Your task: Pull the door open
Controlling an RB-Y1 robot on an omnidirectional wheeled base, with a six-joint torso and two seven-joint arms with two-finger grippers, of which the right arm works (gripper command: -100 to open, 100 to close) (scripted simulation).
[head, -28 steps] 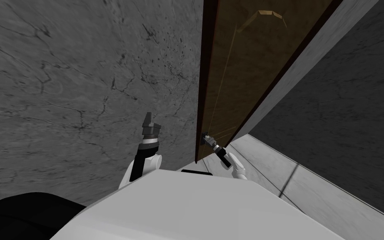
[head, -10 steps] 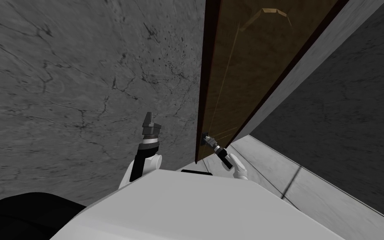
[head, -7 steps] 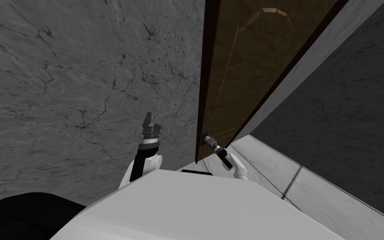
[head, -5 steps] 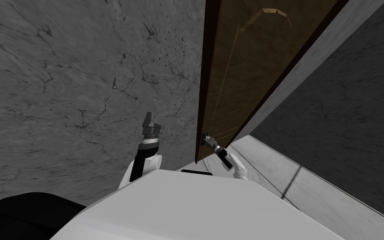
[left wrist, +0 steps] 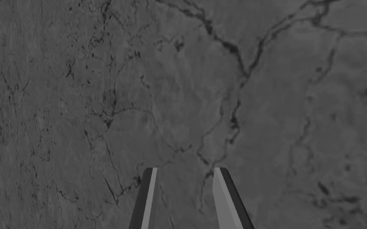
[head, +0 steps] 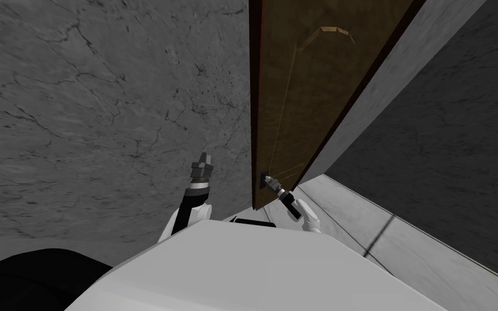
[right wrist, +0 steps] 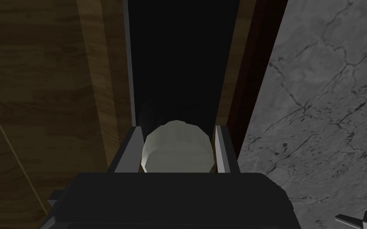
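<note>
Right gripper [right wrist: 178, 130] is clenched on the door knob [right wrist: 177, 149], one blade pressing each side. The knob is pale, round and faceted. Its axis points straight out of the door at my gripper, and it's set on a tall black strip [right wrist: 178, 59]. The door [head: 296, 97] is brown wood grain with a dark red edge. It stands upright with its long axis vertical, the knob edge beside a grey veined marble-look wall [head: 107, 108]. Left gripper [head: 203, 159] is raised near that wall, apart from the door. It's open and empty.
</note>
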